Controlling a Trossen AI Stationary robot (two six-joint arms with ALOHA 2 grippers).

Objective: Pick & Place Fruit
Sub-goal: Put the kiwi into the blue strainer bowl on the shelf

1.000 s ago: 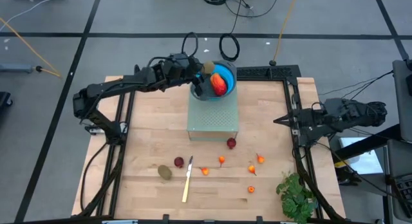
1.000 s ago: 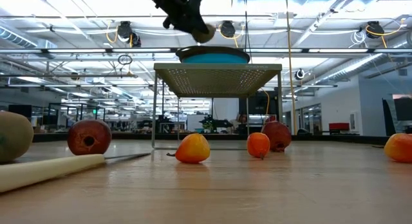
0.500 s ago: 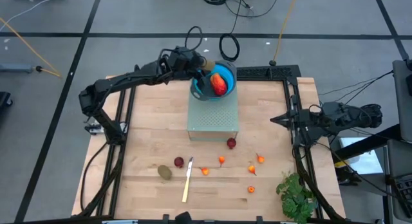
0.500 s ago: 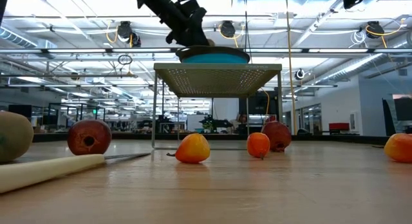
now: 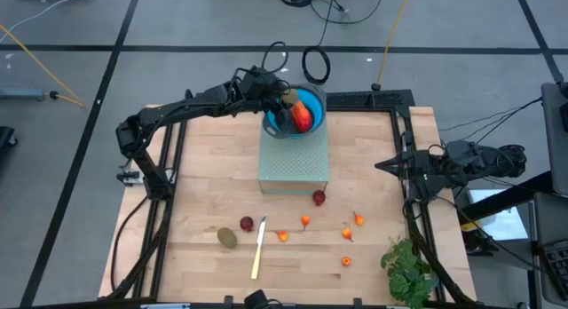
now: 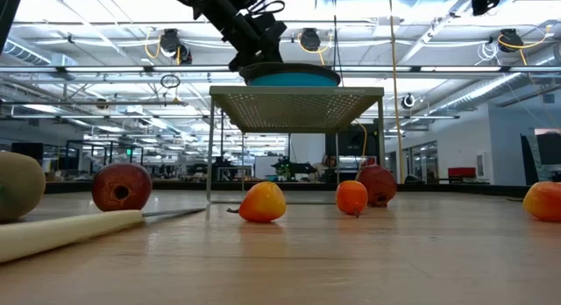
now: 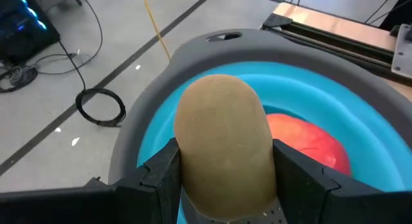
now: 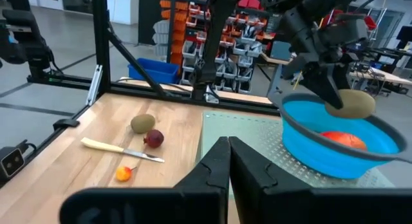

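My left gripper (image 5: 282, 98) is shut on an olive-brown kiwi (image 7: 224, 140) just inside the blue bowl (image 5: 277, 130), which stands on a perforated grey stand (image 5: 294, 162). The red-orange oblong fruit (image 5: 303, 117) lies in the bowl. A second kiwi (image 5: 228, 238), two dark red balls (image 5: 247, 224) (image 5: 319, 198) and several small orange bits (image 5: 304, 221) rest on the table's near half. My right gripper (image 5: 383, 165) waits shut at the table's right edge, touching nothing. My left gripper pinches the kiwi between its two fingers (image 7: 161, 176), one on each long side (image 7: 187, 153). The fingers slant down from the table's left. The kiwi's free end sticks out past the fingertips, lowered into the bowl, beside the red-orange fruit (image 7: 302, 140).
A pale-handled knife (image 5: 258, 247) lies among the fruit near the table's near edge. A leafy green bunch (image 5: 408, 269) sits at the near right corner. The stand's legs (image 6: 209, 147) rise from the table's middle. Bare wood shows left of the stand.
My left gripper, still shut on the kiwi, has reached farther toward the bowl and sunk lower, so the kiwi now sits down within the bowl's rim instead of above it. The fruit on the table has not moved.
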